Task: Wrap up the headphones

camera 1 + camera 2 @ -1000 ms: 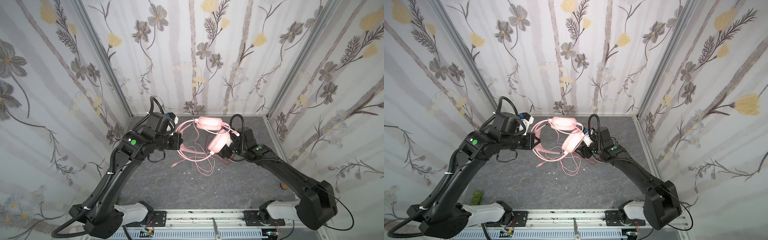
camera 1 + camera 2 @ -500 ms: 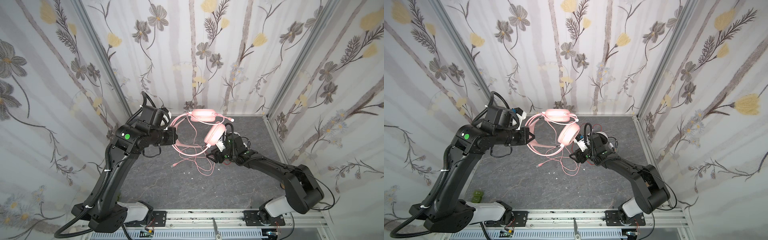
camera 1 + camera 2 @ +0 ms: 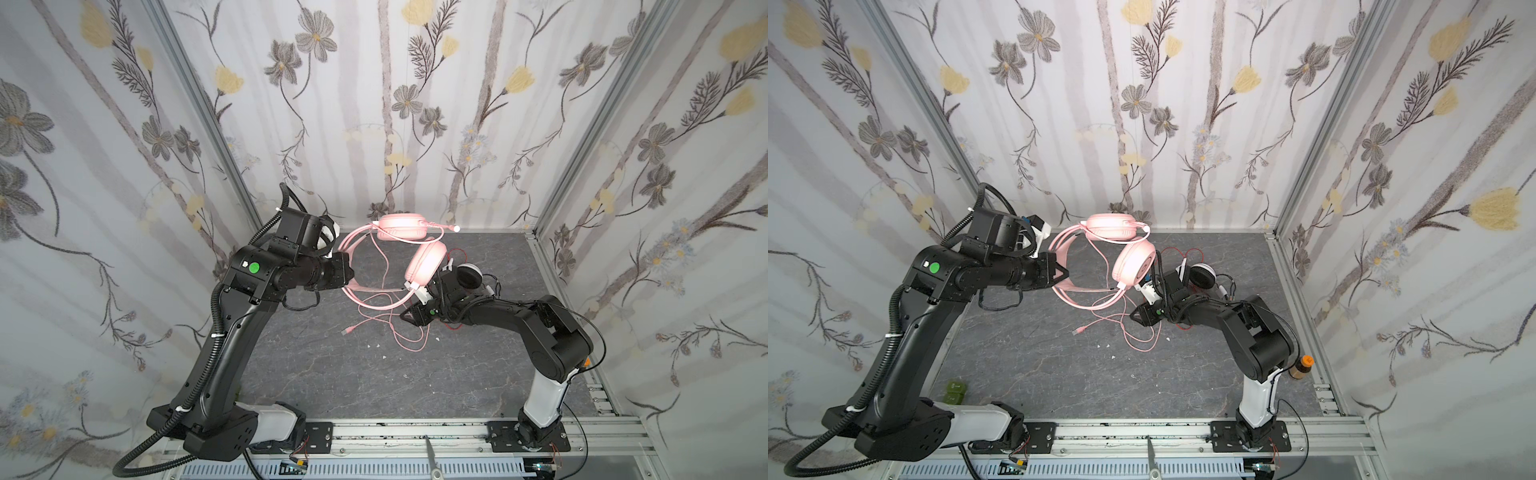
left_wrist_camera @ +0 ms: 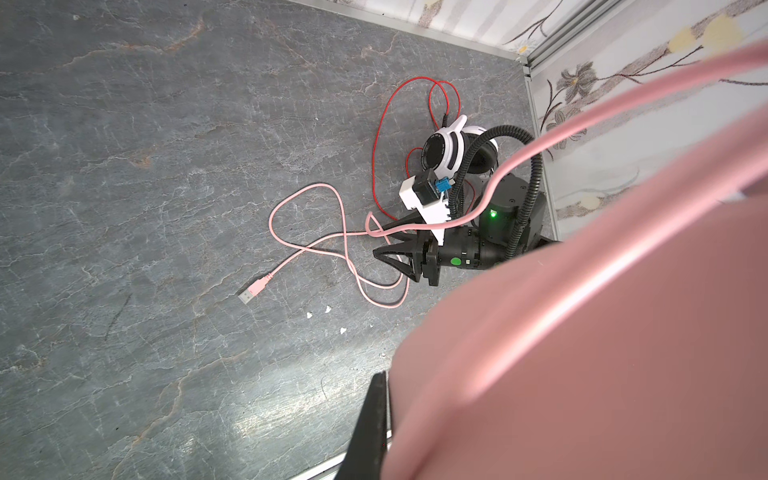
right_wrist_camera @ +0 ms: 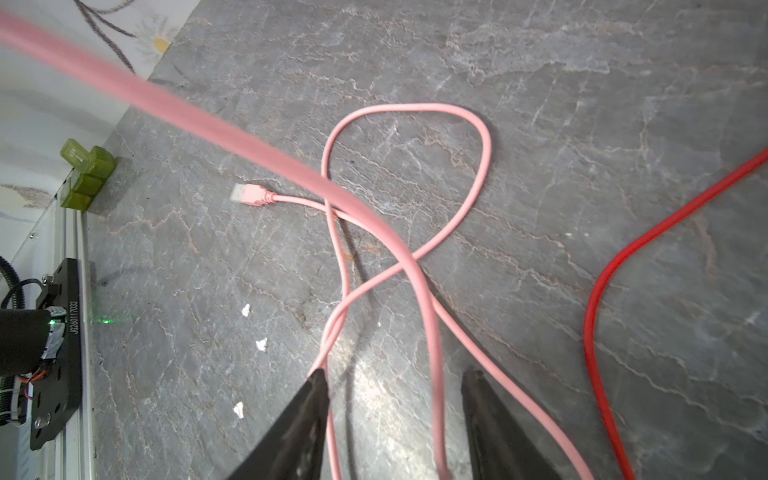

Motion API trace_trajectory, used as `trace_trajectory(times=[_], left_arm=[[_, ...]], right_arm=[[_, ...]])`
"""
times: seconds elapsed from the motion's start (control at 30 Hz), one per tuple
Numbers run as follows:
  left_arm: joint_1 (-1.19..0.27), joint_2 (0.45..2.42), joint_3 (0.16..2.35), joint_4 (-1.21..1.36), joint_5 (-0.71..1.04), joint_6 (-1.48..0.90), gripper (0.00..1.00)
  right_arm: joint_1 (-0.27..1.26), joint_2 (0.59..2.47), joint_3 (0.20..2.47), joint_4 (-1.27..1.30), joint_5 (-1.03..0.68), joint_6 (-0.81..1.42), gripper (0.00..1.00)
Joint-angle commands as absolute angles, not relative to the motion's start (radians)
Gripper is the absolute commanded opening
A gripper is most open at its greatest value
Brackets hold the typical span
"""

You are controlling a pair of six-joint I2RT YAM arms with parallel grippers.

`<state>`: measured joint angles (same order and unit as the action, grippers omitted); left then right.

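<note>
The pink headphones (image 3: 426,266) (image 3: 1133,266) hang in the air, and my left gripper (image 3: 351,276) (image 3: 1065,274) is shut on their headband (image 4: 582,332). One dark finger (image 4: 372,424) shows against the band. Their pink cord (image 5: 415,257) trails down to the table in loose loops and ends in a USB plug (image 5: 249,194) (image 3: 347,331). My right gripper (image 5: 395,376) (image 3: 409,316) is low over the table and open, with strands of the pink cord running between its fingers, unpinched. The white-and-black headphones (image 3: 469,276) (image 4: 446,149) lie behind it with their red cord (image 5: 594,311).
A green block (image 3: 957,390) (image 5: 87,174) sits at the front left by the rail. A brown bottle with an orange cap (image 3: 1302,368) stands at the right wall. Small white scraps (image 3: 376,345) dot the grey table. Flowered walls close three sides.
My left arm has held the pink headphones nearly still. My right gripper has dropped from beside the earcup down to the cord on the table, and its jaws have narrowed.
</note>
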<state>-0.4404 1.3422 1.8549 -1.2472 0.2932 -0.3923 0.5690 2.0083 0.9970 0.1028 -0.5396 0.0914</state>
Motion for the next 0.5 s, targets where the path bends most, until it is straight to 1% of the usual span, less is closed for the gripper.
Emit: trace_trajectory(times=[0.0, 0.07, 0.13, 0.17, 0.2, 0.27, 0.37, 0.43, 0.47], left_arm=[[-0.429, 1.348, 1.881, -1.209, 0.348, -0.407, 0.00], [-0.419, 1.356, 1.893, -1.212, 0.358, -0.408, 0.00], [-0.412, 1.363, 1.902, -1.215, 0.367, -0.410, 0.00], [-0.407, 1.367, 1.905, -1.214, 0.372, -0.414, 0.00], [-0.404, 1.371, 1.908, -1.212, 0.374, -0.418, 0.00], [-0.398, 1.377, 1.915, -1.209, 0.374, -0.429, 0.00], [-0.381, 1.384, 1.923, -1.203, 0.352, -0.451, 0.00], [-0.363, 1.387, 1.921, -1.197, 0.331, -0.470, 0.00], [-0.351, 1.388, 1.919, -1.192, 0.316, -0.483, 0.00]], right_arm=[[0.570, 2.019, 0.994, 0.158, -0.539, 0.097, 0.52], [0.571, 2.022, 0.984, 0.166, -0.539, 0.097, 0.50], [0.570, 2.023, 0.978, 0.168, -0.542, 0.094, 0.42], [0.571, 2.020, 0.976, 0.169, -0.546, 0.092, 0.35], [0.570, 2.019, 0.974, 0.169, -0.551, 0.091, 0.26], [0.569, 2.009, 0.967, 0.164, -0.554, 0.088, 0.14], [0.568, 1.975, 0.941, 0.159, -0.551, 0.084, 0.04], [0.570, 1.939, 0.919, 0.149, -0.543, 0.077, 0.00], [0.569, 1.915, 0.905, 0.138, -0.534, 0.070, 0.00]])
